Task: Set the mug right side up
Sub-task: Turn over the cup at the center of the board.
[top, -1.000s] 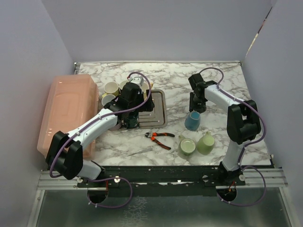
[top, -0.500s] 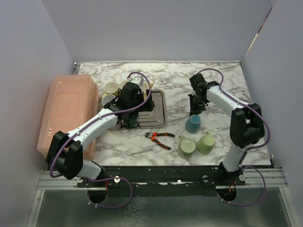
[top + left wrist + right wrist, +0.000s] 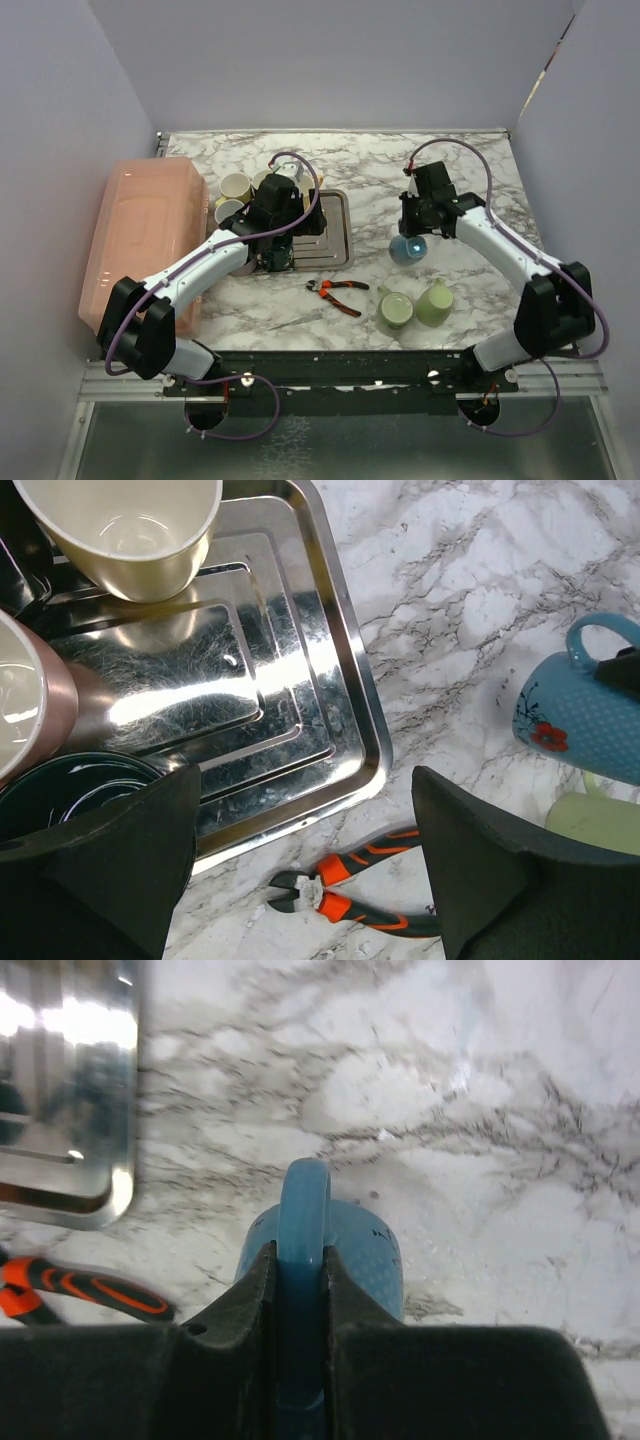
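— From above, where is the mug?
— The mug (image 3: 406, 250) is right of the tray (image 3: 338, 240), apart from it, and just beyond two green mugs (image 3: 395, 310). It looks tilted. I cannot tell whether it touches the table (image 3: 470, 170)
— And the arms in that view?
— The right gripper (image 3: 414, 230) is at the mug's far edge, touching it, but its jaws are too small to read here. The left gripper (image 3: 310, 222) is over the tray's left part. Pliers (image 3: 338, 290) lie just on the near side of the tray's right corner, and a pink bin (image 3: 140, 230) stands left of the tray
— What does the left wrist show?
— The left gripper (image 3: 305, 780) is spread wide over the tray's (image 3: 250, 670) near right corner, with nothing between its fingers (image 3: 110, 860). A cream mug (image 3: 130, 530) sits at the tray's far edge and a dark cup (image 3: 70, 790) is in its near left part. The pliers (image 3: 345, 895) are just off the tray's near rim. Right of the tray the mug (image 3: 570, 720) leans, with its handle (image 3: 598, 640) uppermost and a red flower on its side. A black part of the right arm is against that handle
— And the right wrist?
— The right gripper (image 3: 300, 1260) pinches the mug's handle (image 3: 303, 1200), with its fingers (image 3: 245, 1305) pressed on either side of the loop. The mug's (image 3: 365, 1255) blue body shows past the fingers, over the marble. The tray's (image 3: 60, 1090) corner is at the upper left, well apart from the mug, and the pliers' (image 3: 80, 1285) orange grips lie below that corner
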Robot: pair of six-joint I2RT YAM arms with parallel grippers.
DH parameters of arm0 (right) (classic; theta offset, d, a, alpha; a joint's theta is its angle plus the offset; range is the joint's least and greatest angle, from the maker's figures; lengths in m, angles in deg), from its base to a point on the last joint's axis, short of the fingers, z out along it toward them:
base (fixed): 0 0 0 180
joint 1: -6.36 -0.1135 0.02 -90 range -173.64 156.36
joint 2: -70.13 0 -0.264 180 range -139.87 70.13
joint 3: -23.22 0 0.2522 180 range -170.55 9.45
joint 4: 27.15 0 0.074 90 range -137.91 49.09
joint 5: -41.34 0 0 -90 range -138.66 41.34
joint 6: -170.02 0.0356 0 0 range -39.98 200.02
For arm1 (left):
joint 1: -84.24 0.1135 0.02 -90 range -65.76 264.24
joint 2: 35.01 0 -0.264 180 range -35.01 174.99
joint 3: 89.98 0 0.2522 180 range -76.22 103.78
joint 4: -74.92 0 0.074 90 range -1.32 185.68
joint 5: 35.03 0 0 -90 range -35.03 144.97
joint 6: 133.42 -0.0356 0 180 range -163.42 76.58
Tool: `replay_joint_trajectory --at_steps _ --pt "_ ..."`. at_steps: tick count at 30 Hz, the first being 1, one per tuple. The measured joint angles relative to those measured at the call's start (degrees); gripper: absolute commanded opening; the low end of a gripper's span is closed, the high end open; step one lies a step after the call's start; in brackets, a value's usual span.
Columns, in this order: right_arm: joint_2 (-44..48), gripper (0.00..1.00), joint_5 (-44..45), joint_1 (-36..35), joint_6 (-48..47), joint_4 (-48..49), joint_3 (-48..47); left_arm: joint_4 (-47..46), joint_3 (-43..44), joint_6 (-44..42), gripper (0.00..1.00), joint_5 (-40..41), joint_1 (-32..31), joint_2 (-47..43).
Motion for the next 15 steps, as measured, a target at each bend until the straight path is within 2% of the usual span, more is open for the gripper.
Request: replay_joint_trajectory --at_steps 8,15 --pt "19.78 0.01 -2.05 -2.99 -3.98 21.29 13.03 -0.55 1.07 1.14 0.87 -0.11 0.00 0.00" --pt "26.95 0.01 -4.33 -2.95 -5.22 33.46 16.94 -2.54 4.20 2.80 0.87 -3.37 0.00 -0.76"
